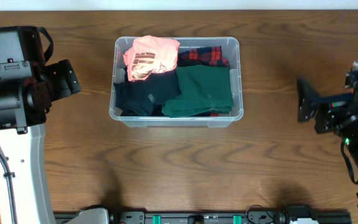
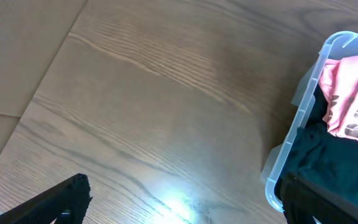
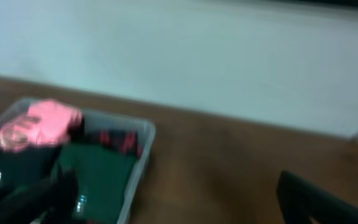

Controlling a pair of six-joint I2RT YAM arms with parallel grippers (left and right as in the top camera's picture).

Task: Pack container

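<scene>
Clear, round-cornered plastic container (image 1: 176, 121) holds folded garments (image 1: 204, 91); left gripper (image 2: 185, 186) and right gripper (image 3: 173, 186) both spread apart.

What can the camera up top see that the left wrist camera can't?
Only overhead: the green garment, the red plaid garment and the whole container. Only left wrist: the left tool close up, open, and a glare on the wood. Both: the pink garment, the dark garment and two corners of the container.
</scene>
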